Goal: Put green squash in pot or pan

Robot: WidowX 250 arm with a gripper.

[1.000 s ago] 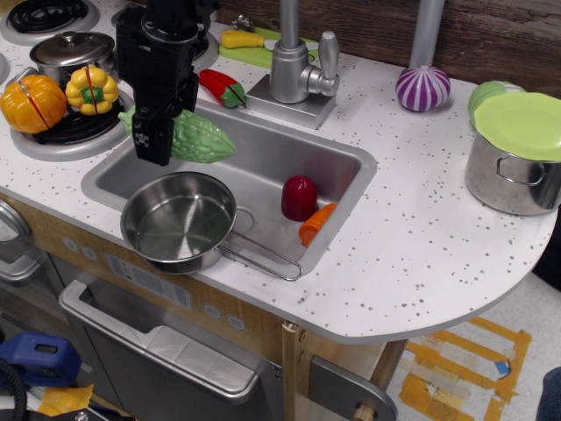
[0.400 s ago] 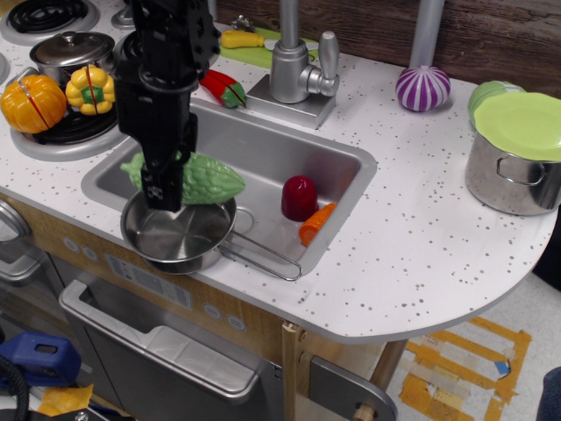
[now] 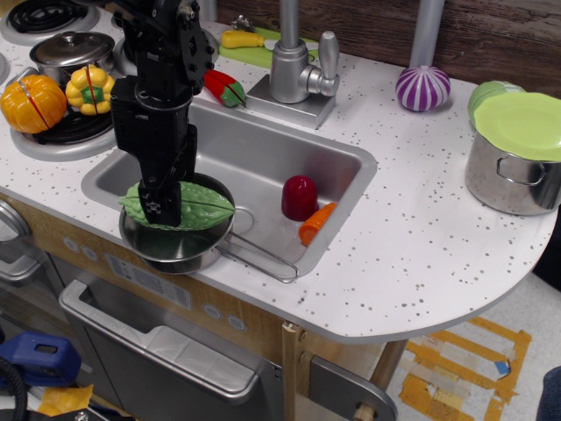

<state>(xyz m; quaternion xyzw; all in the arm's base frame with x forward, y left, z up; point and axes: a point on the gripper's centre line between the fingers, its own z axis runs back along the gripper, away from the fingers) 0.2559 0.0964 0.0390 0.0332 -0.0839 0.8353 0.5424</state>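
The green squash (image 3: pixel 206 206) is a bumpy green toy vegetable lying level across the top of the small shiny steel pan (image 3: pixel 188 250), spanning its rim. The pan stands at the front left of the sink, with its thin wire loop handle (image 3: pixel 263 253) pointing right. My black gripper (image 3: pixel 165 207) comes down from above and is shut on the middle of the squash, hiding part of it. Whether the squash rests on the pan's rim or hangs just above it, I cannot tell.
A dark red cup (image 3: pixel 299 197) and an orange carrot (image 3: pixel 316 224) lie in the sink (image 3: pixel 263 149). The faucet (image 3: pixel 294 61) stands behind. A lidded pot (image 3: pixel 70 51), an orange pumpkin (image 3: pixel 31 102) and a yellow pepper (image 3: pixel 92 88) sit on the stove at left. A large pot with green lid (image 3: pixel 517 149) stands at right.
My gripper has carried the squash forward and down, from above the sink's back left edge to the pan's mouth. The pan has not moved.
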